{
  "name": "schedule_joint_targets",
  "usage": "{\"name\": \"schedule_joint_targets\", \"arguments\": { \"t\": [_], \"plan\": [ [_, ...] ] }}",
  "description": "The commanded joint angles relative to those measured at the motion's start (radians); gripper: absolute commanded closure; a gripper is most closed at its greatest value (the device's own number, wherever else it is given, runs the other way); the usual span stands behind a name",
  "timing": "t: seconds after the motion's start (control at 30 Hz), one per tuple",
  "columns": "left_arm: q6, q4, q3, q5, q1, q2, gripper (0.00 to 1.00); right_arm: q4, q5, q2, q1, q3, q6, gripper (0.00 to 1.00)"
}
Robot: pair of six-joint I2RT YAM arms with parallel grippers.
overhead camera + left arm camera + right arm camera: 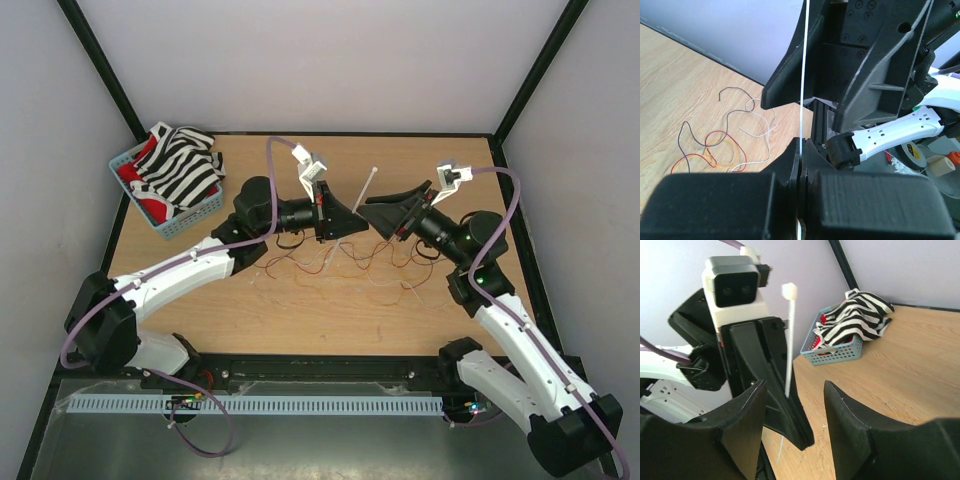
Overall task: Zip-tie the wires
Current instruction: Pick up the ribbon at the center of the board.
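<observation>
Zip tie (pixel 803 75), one only, in closed left gripper (pixel 801 151)

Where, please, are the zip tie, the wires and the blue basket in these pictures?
zip tie (pixel 789 340), right wrist view, middle of the strip.
wires (pixel 345 256), top view, middle of the tangle.
blue basket (pixel 195 219), top view, front wall.

Bright, even light — near foreground blurred

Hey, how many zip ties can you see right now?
1. The zip tie sticks up from the shut left gripper. More could be hidden under the striped cloth in the basket.
</observation>
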Motion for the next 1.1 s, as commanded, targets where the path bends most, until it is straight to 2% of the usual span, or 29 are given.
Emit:
{"name": "schedule_joint_targets", "arguments": {
  "t": [0.0, 0.13, 0.5, 0.7, 0.8, 0.9, 0.93, 1.0, 1.07],
  "plan": [
    [-0.04, 0.096, -0.009, 0.028, -0.006, -0.005, 1.0, 0.134, -0.04, 0.005, 0.025, 0.015, 0.031, 0.43],
    [-0.047, 0.111, -0.004, 0.036, -0.008, 0.01, 1.0, 0.137, -0.041, 0.031, 0.06, 0.024, 0.013, 0.5],
    [-0.05, 0.129, -0.018, 0.036, -0.009, 0.019, 1.0, 0.136, -0.002, 0.063, 0.087, 0.048, -0.02, 0.85],
    [-0.058, 0.14, -0.022, 0.045, -0.009, 0.024, 1.0, 0.136, 0.013, 0.067, 0.088, 0.044, -0.022, 0.88],
    [-0.06, 0.144, -0.029, 0.043, -0.01, 0.022, 1.0, 0.133, 0.019, 0.067, 0.088, 0.043, -0.028, 0.99],
    [-0.059, 0.146, -0.039, 0.039, -0.005, 0.014, 1.0, 0.09, 0.047, 0.052, 0.087, 0.049, -0.064, 1.0],
    [-0.059, 0.145, -0.045, 0.036, -0.001, 0.008, 0.93, 0.059, 0.064, 0.045, 0.088, 0.055, -0.085, 1.0],
    [-0.058, 0.146, -0.067, 0.029, 0.01, -0.008, 0.7, -0.021, 0.113, 0.034, 0.089, 0.075, -0.137, 1.0],
    [-0.056, 0.144, -0.098, 0.029, 0.028, -0.031, 0.55, -0.125, 0.168, 0.025, 0.089, 0.114, -0.207, 1.0]
  ]
}}
